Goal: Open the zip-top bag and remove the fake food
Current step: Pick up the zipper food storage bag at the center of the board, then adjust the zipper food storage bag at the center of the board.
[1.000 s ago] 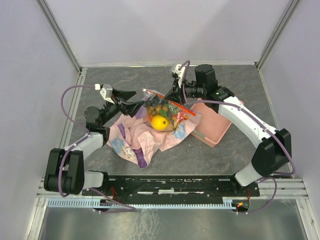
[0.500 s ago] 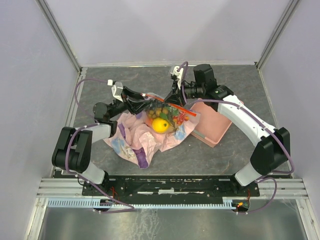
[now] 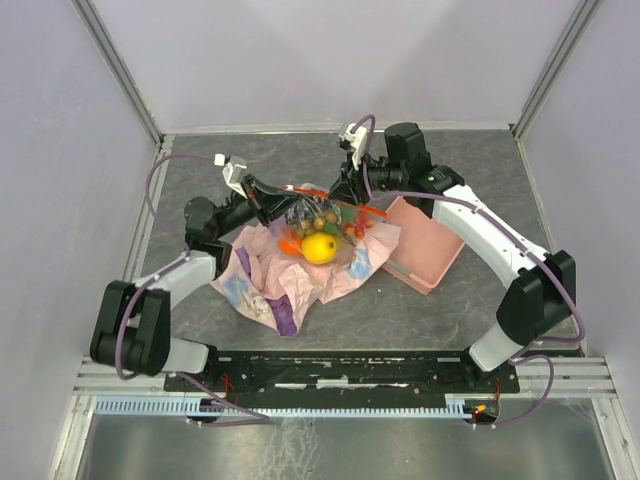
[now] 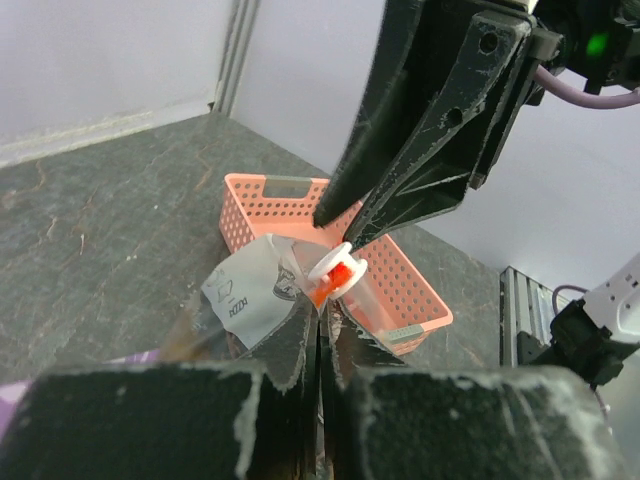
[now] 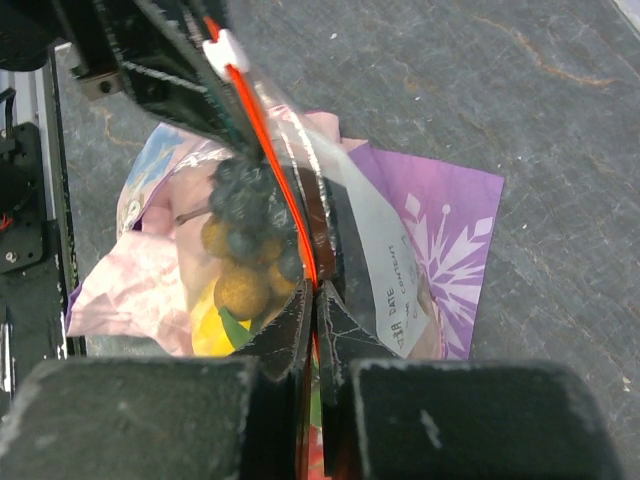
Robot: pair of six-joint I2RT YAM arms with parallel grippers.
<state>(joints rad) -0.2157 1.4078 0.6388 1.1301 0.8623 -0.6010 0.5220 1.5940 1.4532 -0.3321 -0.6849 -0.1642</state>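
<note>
The left gripper [image 4: 320, 318], clamped shut, and the right gripper [image 5: 315, 295], nearly closed, each pinch the orange-red zip strip [image 5: 263, 150] of the zip-top bag [image 3: 325, 215], plastic fruit [image 3: 319, 247] inside, over a pink cloth [image 3: 265, 285] beside a basket [image 3: 420, 272].

fake food [image 3: 319, 246] in zip-top bag [image 5: 390, 250], on cloth [image 3: 262, 280], basket [image 3: 430, 250] right

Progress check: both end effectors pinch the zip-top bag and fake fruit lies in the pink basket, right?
No: top view shows the fake fruit inside the zip-top bag, not the pink basket. Left end effector and right end effector do pinch it.
</note>
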